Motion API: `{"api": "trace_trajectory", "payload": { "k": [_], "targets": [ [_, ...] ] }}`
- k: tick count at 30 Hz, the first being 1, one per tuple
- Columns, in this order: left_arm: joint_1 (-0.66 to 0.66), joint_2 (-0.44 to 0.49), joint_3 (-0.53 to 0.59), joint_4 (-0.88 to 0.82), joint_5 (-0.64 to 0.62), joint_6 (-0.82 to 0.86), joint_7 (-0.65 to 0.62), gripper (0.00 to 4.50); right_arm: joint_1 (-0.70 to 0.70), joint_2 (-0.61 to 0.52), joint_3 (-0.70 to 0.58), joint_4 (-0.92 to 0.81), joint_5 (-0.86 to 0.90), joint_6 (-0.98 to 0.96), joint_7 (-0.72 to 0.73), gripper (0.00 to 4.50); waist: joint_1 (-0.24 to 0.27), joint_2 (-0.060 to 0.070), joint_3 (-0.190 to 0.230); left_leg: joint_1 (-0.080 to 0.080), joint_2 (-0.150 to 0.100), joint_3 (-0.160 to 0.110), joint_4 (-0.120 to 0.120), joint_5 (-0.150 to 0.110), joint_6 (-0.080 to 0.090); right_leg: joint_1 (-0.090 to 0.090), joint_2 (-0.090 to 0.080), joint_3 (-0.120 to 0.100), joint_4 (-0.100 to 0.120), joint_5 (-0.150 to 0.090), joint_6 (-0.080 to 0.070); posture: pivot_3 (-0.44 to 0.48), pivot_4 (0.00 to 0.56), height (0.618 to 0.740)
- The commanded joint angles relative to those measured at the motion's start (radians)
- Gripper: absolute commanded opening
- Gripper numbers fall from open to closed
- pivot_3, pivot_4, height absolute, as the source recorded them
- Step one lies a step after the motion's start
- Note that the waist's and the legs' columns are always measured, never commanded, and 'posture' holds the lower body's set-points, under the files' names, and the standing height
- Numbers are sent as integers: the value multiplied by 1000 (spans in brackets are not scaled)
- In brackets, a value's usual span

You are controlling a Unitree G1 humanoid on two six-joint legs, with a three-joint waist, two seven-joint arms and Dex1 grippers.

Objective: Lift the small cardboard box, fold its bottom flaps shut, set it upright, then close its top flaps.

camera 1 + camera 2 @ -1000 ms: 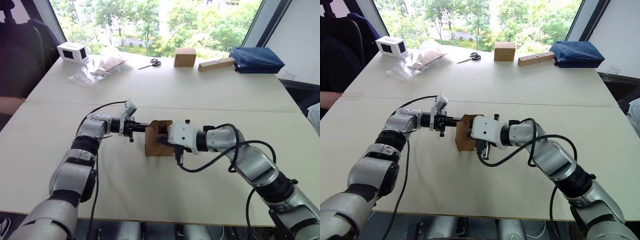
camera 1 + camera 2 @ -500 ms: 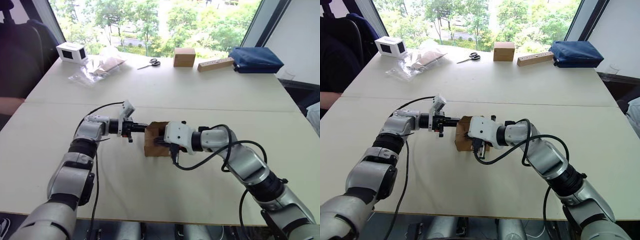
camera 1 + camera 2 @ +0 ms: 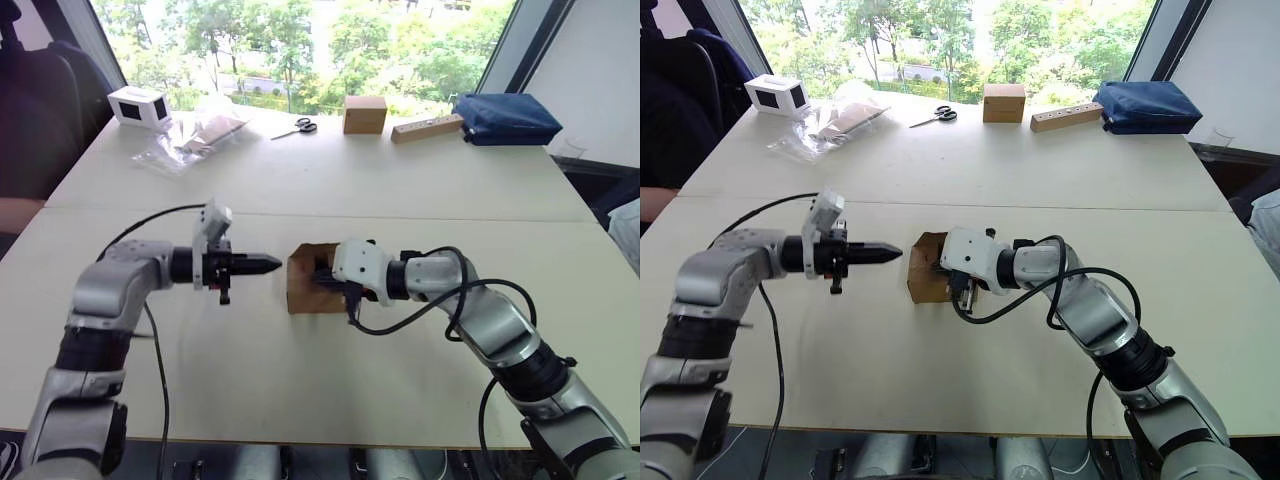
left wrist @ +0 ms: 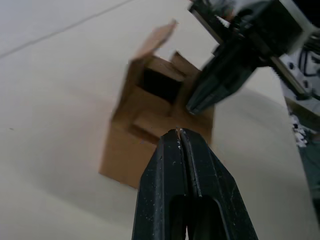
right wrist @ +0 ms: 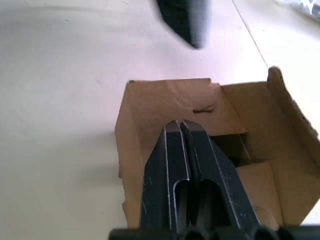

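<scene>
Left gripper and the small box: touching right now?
Apart. The left eye view shows bare table between the left gripper tip and the small box.

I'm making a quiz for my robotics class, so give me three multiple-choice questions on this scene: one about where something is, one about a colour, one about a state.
1. Where are the scissors?
A. at the far edge of the table, left of the sealed brown box
B. inside the small box
C. on the blue bag

2. What colour is the bag at the far right?
A. red
B. dark blue
C. white

3. How does the left gripper stand?
A. clamped on a flap
B. wide open over the box
C. shut, clear of the small box

Answers:
1 A, they lie near the window beside that box.
2 B, it is plainly navy.
3 C, its jaws are together, with bare table between tip and box. The right gripper reaches into the box, also shut.
</scene>
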Motion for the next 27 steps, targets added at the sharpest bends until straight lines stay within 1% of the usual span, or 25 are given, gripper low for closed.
{"api": "trace_trajectory", "payload": {
  "k": [1, 5, 9, 17, 18, 20, 21, 23, 25, 27],
  "targets": [
    [8, -13, -4, -70, -47, 28, 47, 24, -18, 14, -5, -5, -12, -21, 4, 0, 1, 0, 0, 0, 0, 0, 0, 0, 0, 0, 0, 0, 0, 0, 0, 0, 150, 740],
    [23, -20, -38, -80, -45, 17, 66, 24, -16, 14, 0, -12, -26, -18, 7, 0, -1, 0, 0, 0, 0, 0, 0, 0, 0, 0, 1, 0, 0, 0, 0, 0, 150, 740],
    [9, -32, -75, -43, -23, -16, 76, 24, -12, 6, -10, -25, -23, -19, 21, 0, 0, 0, 0, 0, -1, 0, 0, 0, 0, 0, 1, 0, 0, 0, 0, 0, 150, 740],
    [-3, -27, -98, 12, -8, -61, 75, 24, -14, -5, -105, -62, 52, -29, 57, 0, 0, 0, 0, 0, -1, 0, 0, 0, 0, 0, 1, 0, 0, 0, 0, 0, 150, 740],
    [-3, -26, -99, 12, -11, -60, 74, 24, -14, -8, -125, -71, 74, -22, 67, 0, 0, 0, 0, 0, -1, 0, 0, 0, 0, 0, 1, 0, 0, 0, 0, 0, 150, 740],
    [-2, -26, -100, 10, -14, -57, 74, 24, -25, -1, -208, -106, 188, 32, 99, 0, 0, 0, 0, 0, -1, 0, 0, 0, 0, 0, 1, 0, 0, 0, 0, 0, 150, 740],
    [-2, -25, -102, 8, -14, -56, 73, 24, -44, 13, -252, -107, 235, 54, 95, 0, 1, 0, 0, 0, 0, 0, 0, 0, 0, 0, 1, 0, 0, 0, 0, 0, 150, 740],
    [-4, -26, -102, 3, -19, -50, 76, 24, -107, 58, -309, -48, 252, 34, 40, 0, 0, 0, 0, 0, 0, 0, 0, 0, 0, 0, 1, 0, 0, 0, 0, 0, 150, 740],
    [-4, -27, -101, -1, -21, -47, 83, 24, -185, 67, -259, 111, 69, -56, -102, 0, -4, 1, 0, 1, 0, 1, 0, 0, 0, 0, 1, 0, 0, 0, 0, 0, 150, 740],
    [-5, -28, -102, 0, -20, -49, 90, 24, -210, 57, -210, 192, -23, -100, -145, 0, -4, 0, 0, 2, -1, 1, 0, 0, 0, 1, 1, 1, 0, 0, 0, 0, 150, 740]
  ]
}}
